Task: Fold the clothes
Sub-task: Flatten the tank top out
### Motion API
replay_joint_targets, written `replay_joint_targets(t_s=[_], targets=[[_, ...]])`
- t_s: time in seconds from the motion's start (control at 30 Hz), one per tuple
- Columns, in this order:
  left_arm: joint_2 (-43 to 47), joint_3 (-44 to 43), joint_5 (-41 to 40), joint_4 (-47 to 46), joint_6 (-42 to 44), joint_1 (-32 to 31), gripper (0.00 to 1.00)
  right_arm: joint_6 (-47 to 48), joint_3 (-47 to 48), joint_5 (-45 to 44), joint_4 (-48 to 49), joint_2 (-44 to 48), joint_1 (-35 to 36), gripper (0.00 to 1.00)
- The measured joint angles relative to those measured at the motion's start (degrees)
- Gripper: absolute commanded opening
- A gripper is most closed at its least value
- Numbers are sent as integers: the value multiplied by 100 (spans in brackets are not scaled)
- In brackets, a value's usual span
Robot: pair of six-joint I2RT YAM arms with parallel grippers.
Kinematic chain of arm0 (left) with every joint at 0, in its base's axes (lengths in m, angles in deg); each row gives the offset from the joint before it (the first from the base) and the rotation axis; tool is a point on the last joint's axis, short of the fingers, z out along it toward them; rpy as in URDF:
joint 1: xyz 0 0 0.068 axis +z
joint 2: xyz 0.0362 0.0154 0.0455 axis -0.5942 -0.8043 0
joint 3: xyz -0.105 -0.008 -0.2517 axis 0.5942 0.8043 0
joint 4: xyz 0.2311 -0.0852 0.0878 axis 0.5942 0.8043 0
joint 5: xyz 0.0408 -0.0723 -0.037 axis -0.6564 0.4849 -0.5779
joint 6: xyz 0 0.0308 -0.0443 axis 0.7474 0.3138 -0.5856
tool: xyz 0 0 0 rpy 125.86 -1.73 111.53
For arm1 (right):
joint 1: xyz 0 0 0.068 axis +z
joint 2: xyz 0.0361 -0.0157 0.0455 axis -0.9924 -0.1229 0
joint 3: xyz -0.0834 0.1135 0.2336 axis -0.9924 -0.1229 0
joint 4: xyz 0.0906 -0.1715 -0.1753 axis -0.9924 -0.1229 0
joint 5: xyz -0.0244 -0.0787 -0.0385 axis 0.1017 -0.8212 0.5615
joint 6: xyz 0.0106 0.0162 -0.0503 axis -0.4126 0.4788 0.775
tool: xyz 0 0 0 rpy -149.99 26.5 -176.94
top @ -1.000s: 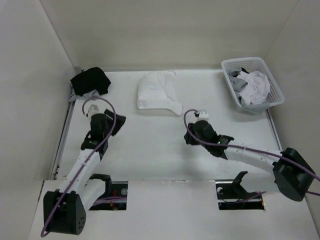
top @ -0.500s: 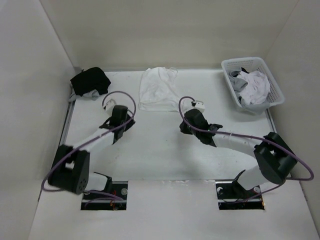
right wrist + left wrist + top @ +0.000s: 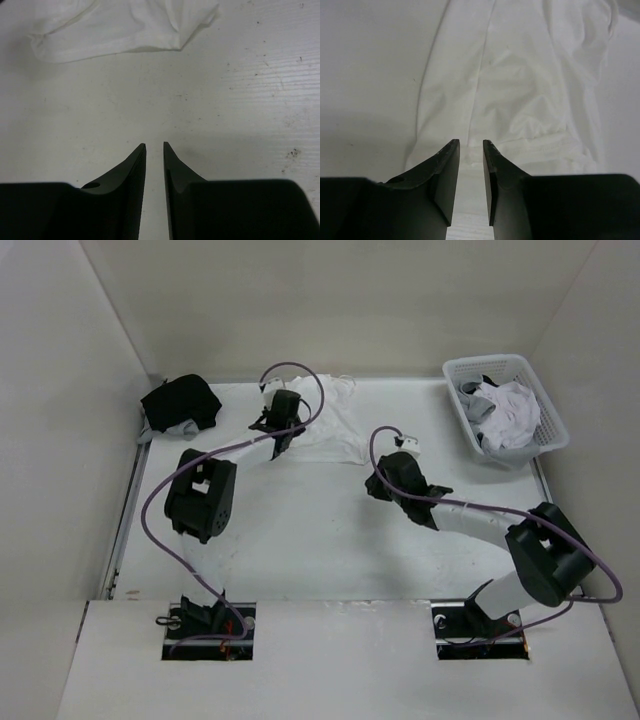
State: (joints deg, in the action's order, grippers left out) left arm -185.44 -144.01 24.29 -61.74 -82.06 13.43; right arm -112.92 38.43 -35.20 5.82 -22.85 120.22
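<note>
Reaching across the table (image 3: 300, 530), we are holding the left gripper (image 3: 471, 142) over the left hem of the white tank top (image 3: 325, 425), which is lying crumpled near the far edge. Its fingers are standing narrowly apart, with nothing caught between them. We are hovering the right gripper (image 3: 154, 145) over bare table just beside the top's near corner, jaws slightly parted and empty.

Your right hand (image 3: 154, 145) hangs over the scuffed surface (image 3: 240, 100), its fingers a narrow slit apart. A white garment (image 3: 120, 27) lies ahead, slightly left, well apart from the fingertips.
</note>
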Motion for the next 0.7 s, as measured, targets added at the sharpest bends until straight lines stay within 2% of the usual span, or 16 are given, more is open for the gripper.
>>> replay_joint_targets(t_s=[0.23,0.53,0.7], targets=[[-251,-63,-87,457,323,-299,28,15,-142,289,321,0,-94,25],[-667,-273,-282,470,693,-236,29,-28,-363,483,476,0,-92,25],[-798,-407,-256,457,796,-251,33,-26,-363,494,522,0,-87,25]])
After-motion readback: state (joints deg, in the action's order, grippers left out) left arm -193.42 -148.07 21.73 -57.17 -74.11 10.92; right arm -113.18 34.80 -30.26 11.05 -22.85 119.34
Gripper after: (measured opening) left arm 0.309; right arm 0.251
